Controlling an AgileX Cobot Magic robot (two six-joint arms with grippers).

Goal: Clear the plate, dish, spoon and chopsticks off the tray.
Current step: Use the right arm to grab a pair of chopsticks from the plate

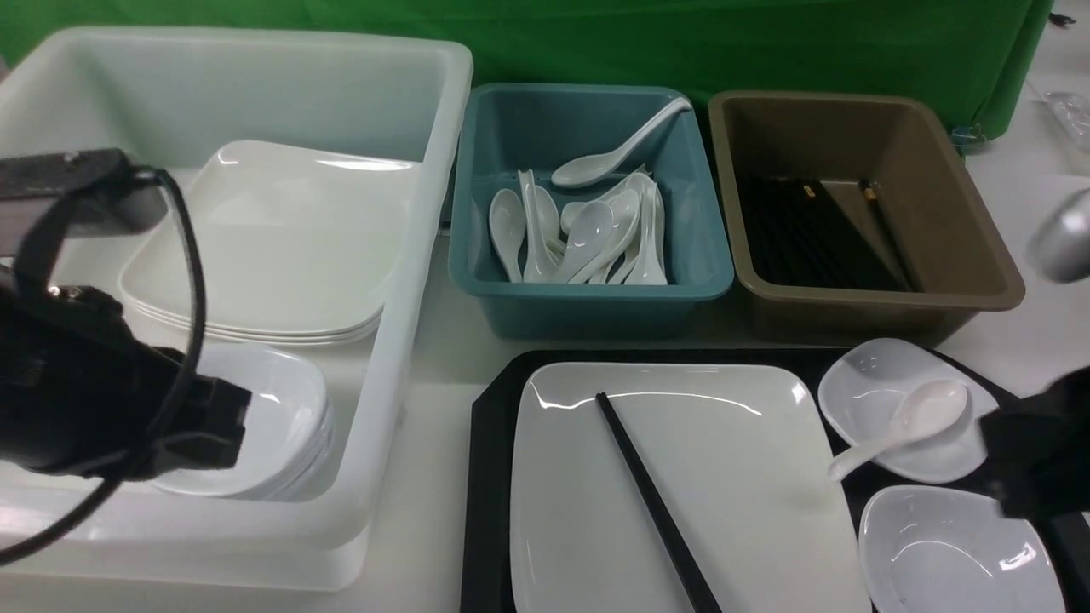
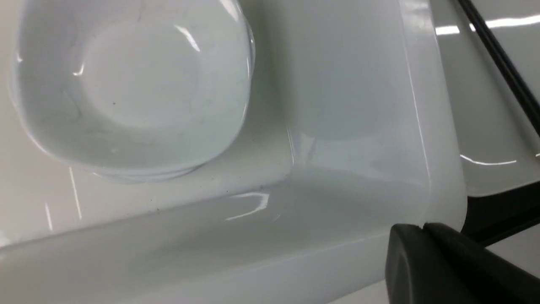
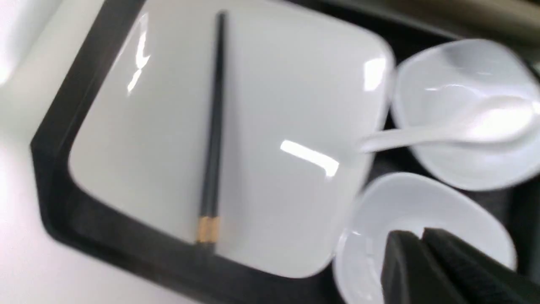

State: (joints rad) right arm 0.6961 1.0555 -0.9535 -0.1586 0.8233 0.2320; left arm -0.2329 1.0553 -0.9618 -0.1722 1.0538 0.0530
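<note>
Black tray (image 1: 487, 477): plate (image 1: 749, 477) with chopsticks (image 1: 651, 498); spoon (image 1: 915, 417) in far-right dish (image 1: 869, 379).
Left gripper (image 2: 422, 228): fingers together, above bin (image 1: 400, 358) corner.
Right gripper (image 3: 422, 232): fingers together, above near-right dish (image 1: 945, 562).

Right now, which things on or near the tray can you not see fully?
Chopsticks: front view, near end cut off by the bottom edge.
Spoon: right wrist view, smeared by motion blur.
Stacked small dishes in the white bin: front view, partly hidden by the left arm.

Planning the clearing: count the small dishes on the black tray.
2. The far dish, at the tray's back right, holds the spoon; the near dish sits before it, beside the plate. None seems hidden.
</note>
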